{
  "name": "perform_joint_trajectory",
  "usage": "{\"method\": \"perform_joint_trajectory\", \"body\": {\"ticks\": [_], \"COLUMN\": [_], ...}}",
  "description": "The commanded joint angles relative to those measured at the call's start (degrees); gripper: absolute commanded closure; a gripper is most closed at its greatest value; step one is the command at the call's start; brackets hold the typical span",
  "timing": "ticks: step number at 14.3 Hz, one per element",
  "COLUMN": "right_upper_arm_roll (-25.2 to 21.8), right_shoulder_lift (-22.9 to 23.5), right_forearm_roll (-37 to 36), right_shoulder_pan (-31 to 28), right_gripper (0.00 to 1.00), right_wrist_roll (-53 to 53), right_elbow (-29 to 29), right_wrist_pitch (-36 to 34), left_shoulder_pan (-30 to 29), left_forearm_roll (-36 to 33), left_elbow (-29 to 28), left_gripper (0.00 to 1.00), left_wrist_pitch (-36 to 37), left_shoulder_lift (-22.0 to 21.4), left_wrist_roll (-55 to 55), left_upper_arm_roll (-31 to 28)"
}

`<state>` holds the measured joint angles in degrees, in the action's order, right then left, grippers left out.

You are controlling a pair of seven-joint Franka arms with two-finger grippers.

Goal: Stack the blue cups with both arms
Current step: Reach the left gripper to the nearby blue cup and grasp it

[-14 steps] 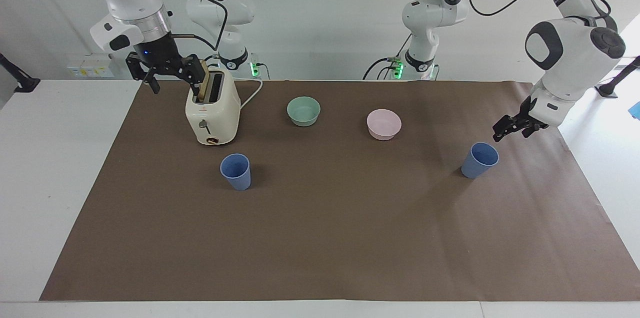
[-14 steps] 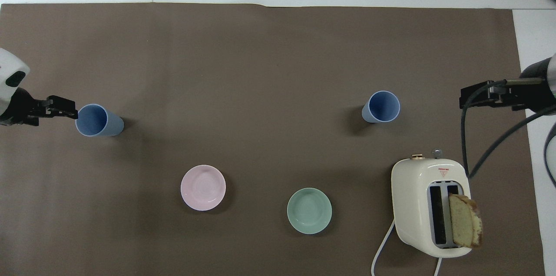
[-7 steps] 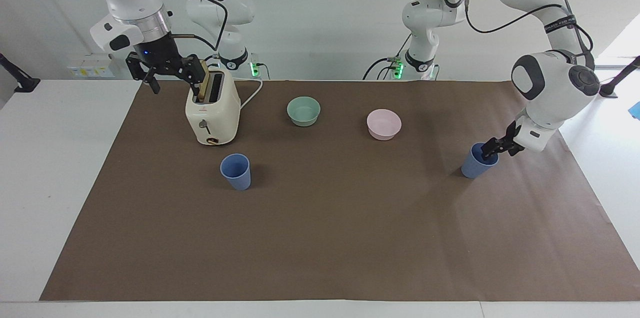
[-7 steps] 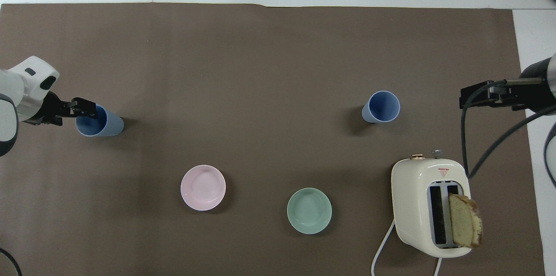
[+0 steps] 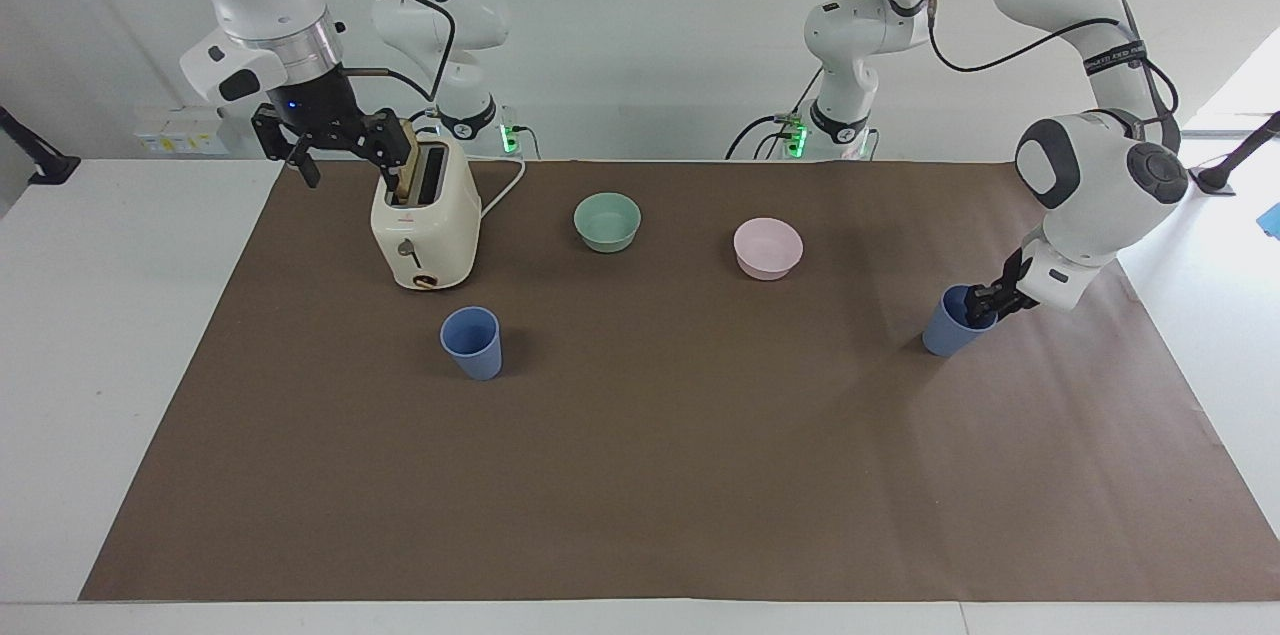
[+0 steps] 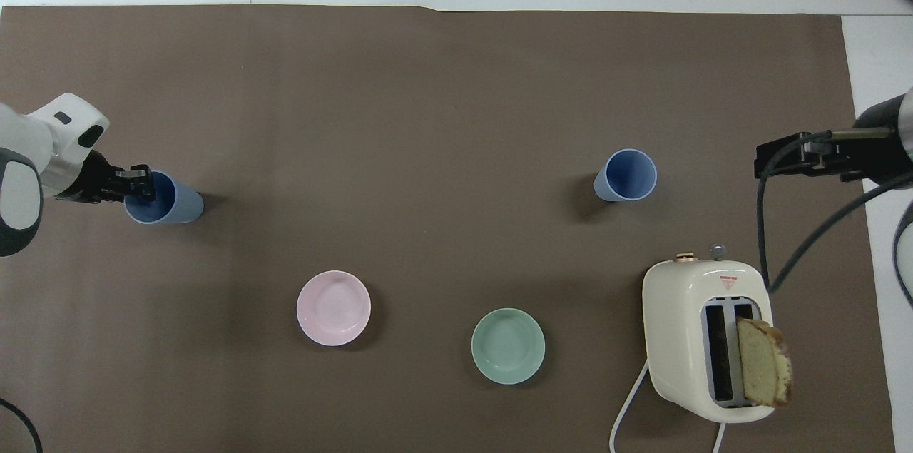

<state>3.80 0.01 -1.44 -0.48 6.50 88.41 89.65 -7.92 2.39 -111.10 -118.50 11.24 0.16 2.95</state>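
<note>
The left gripper (image 5: 982, 305) is sitting at the rim of the blue cup (image 5: 950, 327) at the left arm's end of the table, with 1 finger reaching inside the mouth and the other outside the wall. The fingers are still closing around that rim, so I am judging this not yet a grip on the cup's wall, and the cup is resting on the brown mat (image 5: 640, 475) and is not yet lifted.

The second blue cup (image 5: 472, 342) is standing upright toward the right arm's end of the table, just farther from the robots than the toaster (image 5: 424, 220), well apart from the first. The right gripper (image 5: 330, 147) is hanging spread wide and holding nothing, up beside the toaster's top, waiting.

Both cups are looking like thin, light plastic tumblers: stiff enough to keep their shape, but a hard squeeze on 1 wall is likely to flex it. The matte, faintly ribbed surface is probably giving fair friction (smoother inside, I would guess). Taking hold at the rim, wall between the 2 fingers, is leaving the tapered body free to drop into the other cup. Being so light, a cup is liable to tip or skid if nudged sideways, so a straight lift seems wise.

The green bowl (image 5: 607, 221) and pink bowl (image 5: 767, 247) are lying between the cups, nearer the robots.
</note>
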Motion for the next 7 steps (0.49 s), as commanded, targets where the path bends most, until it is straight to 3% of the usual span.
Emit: {"method": "perform_joint_trajectory", "body": {"ticks": [1, 7], "right_upper_arm_roll": [0.3, 0.3], "right_shoulder_lift": [-1.2, -1.2], "right_forearm_roll": [0.6, 0.6], "right_shoulder_pan": [-0.9, -0.9], "right_gripper": [0.0, 0.0], "right_wrist_roll": [-0.7, -0.7], "right_elbow": [1.3, 1.2], "right_wrist_pitch": [0.3, 0.3], "left_shoulder_pan": [0.3, 3.1], "left_forearm_roll": [1.3, 6.1], "left_elbow": [3.9, 13.0], "left_gripper": [1.0, 1.0], "left_wrist_pitch": [0.0, 4.2], "left_shoulder_lift": [1.1, 0.6], "left_wrist_roll": [0.4, -4.6], "left_upper_arm_roll": [0.0, 0.1]}}
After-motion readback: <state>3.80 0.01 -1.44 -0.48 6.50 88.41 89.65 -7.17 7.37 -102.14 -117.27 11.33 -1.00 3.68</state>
